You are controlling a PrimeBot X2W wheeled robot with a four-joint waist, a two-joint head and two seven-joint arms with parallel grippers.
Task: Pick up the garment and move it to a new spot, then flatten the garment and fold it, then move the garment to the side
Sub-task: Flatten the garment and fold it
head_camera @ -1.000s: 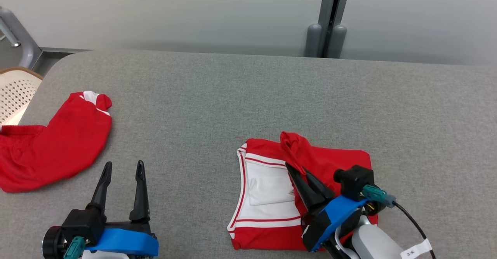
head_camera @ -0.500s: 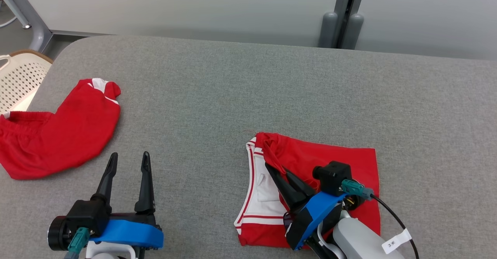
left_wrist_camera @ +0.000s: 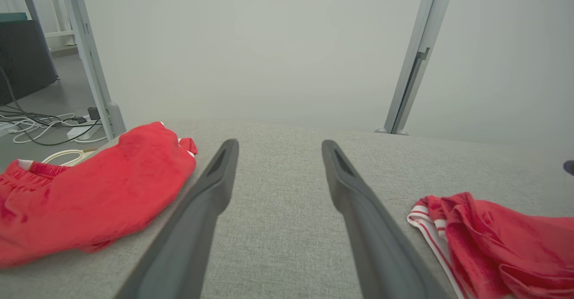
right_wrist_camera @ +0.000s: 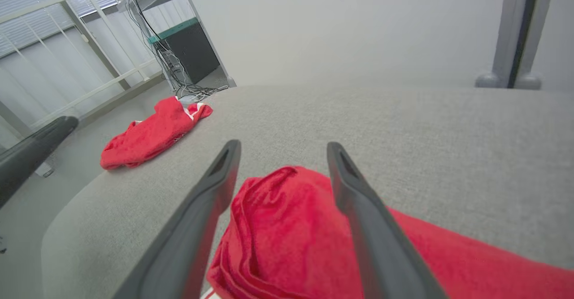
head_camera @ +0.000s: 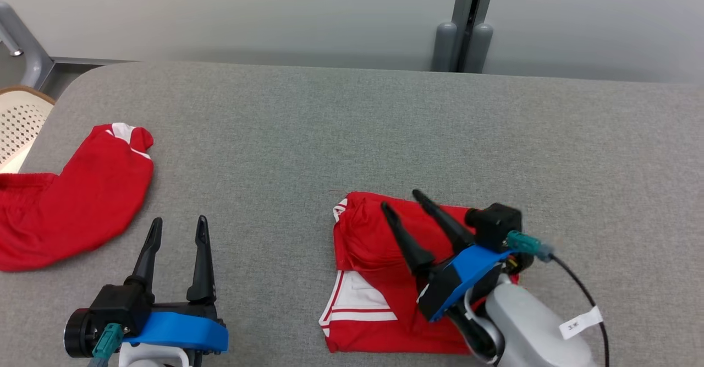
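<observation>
Plainly, right gripper (head_camera: pixel 400 198) gapes wide (holding nothing) above the garment (head_camera: pixel 363 235).

looks like a robotics lab: grey padded table (head_camera: pixel 352 125), bare partition walls (head_camera: pixel 275 15) with a metal post (head_camera: pixel 465 20) at twelve o'clock, tangled cables (left_wrist_camera: pixel 42 124) at nine o'clock.

Each of the robot's two arms ends in a hand with two long, tapering, matte black fingers (head_camera: pixel 201 257) on a black base. The left hand (head_camera: pixel 179 221) and the right hand (head_camera: pixel 401 199) each have a bright blue plastic wrist collar (head_camera: pixel 176 331) with a small teal plug (head_camera: pixel 107 340) beside it. Behind the right hand are a boxy black camera housing (head_camera: pixel 492 224), a smooth pale grey forearm (head_camera: pixel 528 328), a thin black cable (head_camera: pixel 586 295) and a white paper tag (head_camera: pixel 581 322) with small dark print.
</observation>
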